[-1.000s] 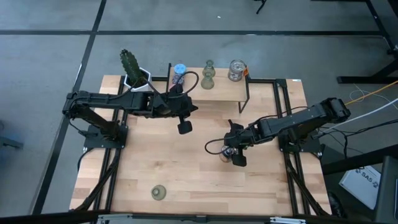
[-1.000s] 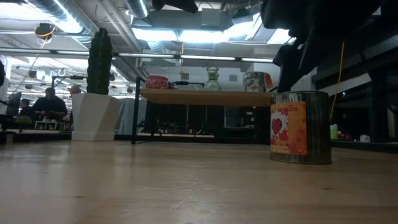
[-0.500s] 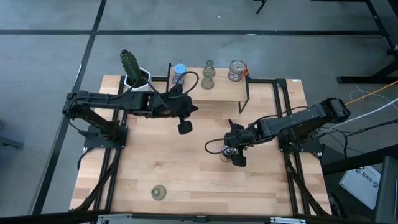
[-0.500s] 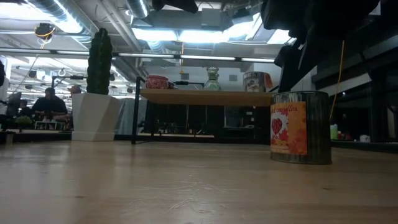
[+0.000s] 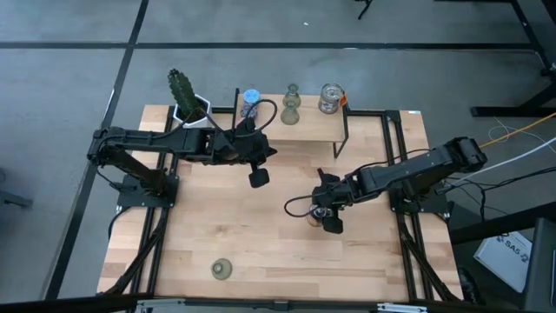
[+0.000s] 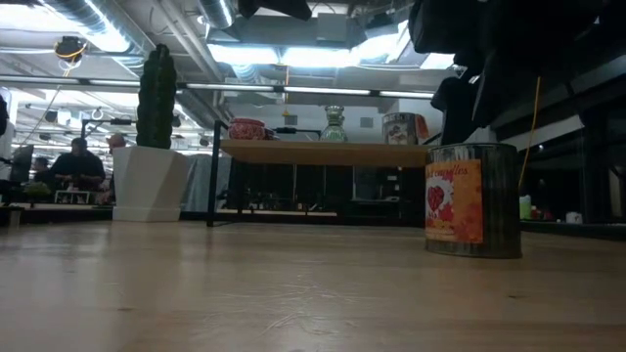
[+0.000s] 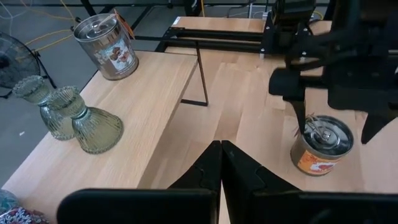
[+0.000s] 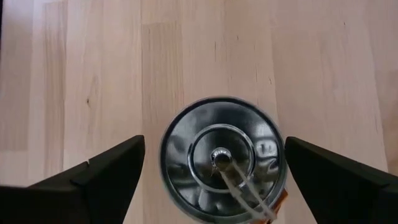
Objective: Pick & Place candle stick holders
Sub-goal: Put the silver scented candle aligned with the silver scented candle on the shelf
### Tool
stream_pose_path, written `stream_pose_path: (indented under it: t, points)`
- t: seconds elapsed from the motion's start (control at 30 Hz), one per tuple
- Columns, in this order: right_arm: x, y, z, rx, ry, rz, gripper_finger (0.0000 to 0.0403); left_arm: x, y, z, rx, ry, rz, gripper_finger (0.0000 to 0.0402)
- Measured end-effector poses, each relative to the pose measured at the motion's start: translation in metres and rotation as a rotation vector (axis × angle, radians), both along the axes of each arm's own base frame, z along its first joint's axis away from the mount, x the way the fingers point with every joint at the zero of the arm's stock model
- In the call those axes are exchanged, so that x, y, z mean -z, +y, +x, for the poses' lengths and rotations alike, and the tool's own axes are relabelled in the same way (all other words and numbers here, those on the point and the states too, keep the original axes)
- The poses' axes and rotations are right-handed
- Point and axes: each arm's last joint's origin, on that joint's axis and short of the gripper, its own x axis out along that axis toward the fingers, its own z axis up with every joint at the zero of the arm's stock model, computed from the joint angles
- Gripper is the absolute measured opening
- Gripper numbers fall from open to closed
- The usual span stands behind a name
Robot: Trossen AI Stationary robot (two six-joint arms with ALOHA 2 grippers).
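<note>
A silvery cup with a red-orange label (image 6: 470, 200) stands on the table's right half; it also shows in the high view (image 5: 318, 213). My right gripper (image 8: 214, 149) hangs open over it, pointing down, one finger on each side of its lidded top (image 8: 222, 158). My left gripper (image 7: 220, 144) is shut and empty, above the table in front of the shelf (image 5: 258, 179). On the shelf (image 5: 295, 129) stand a round blue-pink holder (image 5: 251, 97), two olive-green flared holders (image 7: 93, 124), and a second silvery cup (image 7: 106, 38). Another green holder (image 5: 222, 269) stands near the front left.
A white pot with a green cactus (image 5: 185, 97) stands at the back left beside the shelf. The shelf's black metal leg (image 7: 200, 78) stands between the shelf and the cup. Bare wood lies across the table's middle and front (image 5: 261, 243). People sit far behind the table (image 6: 78, 166).
</note>
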Motion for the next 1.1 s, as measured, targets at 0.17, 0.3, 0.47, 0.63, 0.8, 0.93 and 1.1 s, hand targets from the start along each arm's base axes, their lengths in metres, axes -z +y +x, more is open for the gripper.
stream_pose_path:
  t: [0.17,0.3,0.47,0.63,0.8,0.93,1.1]
  points:
    - [0.005,0.002,0.004,-0.015,0.003,-0.014,0.0388,0.000,0.000,0.000,0.002,-0.005,-0.001,0.0002]
    - [0.009,0.002,0.003,-0.047,0.027,-0.028,0.0388,0.000,0.000,0.000,0.004,-0.004,-0.002,0.0002]
    - [0.010,0.001,0.001,-0.081,0.049,-0.048,0.0388,0.000,0.000,0.000,0.004,-0.004,-0.001,0.0002]
    - [0.010,0.001,0.000,-0.095,0.049,-0.051,0.0388,0.000,0.000,0.000,0.005,-0.003,0.000,0.0002]
    - [0.010,0.001,0.000,-0.105,0.049,-0.047,0.0388,0.000,0.000,0.000,0.005,-0.003,0.000,0.0002]
    - [0.013,0.002,0.002,-0.128,0.057,-0.042,0.0388,0.000,0.000,0.000,0.005,-0.003,0.000,0.0002]
    - [0.020,0.003,0.006,-0.141,0.076,-0.049,0.0388,0.000,0.000,0.000,0.005,-0.002,0.000,0.0002]
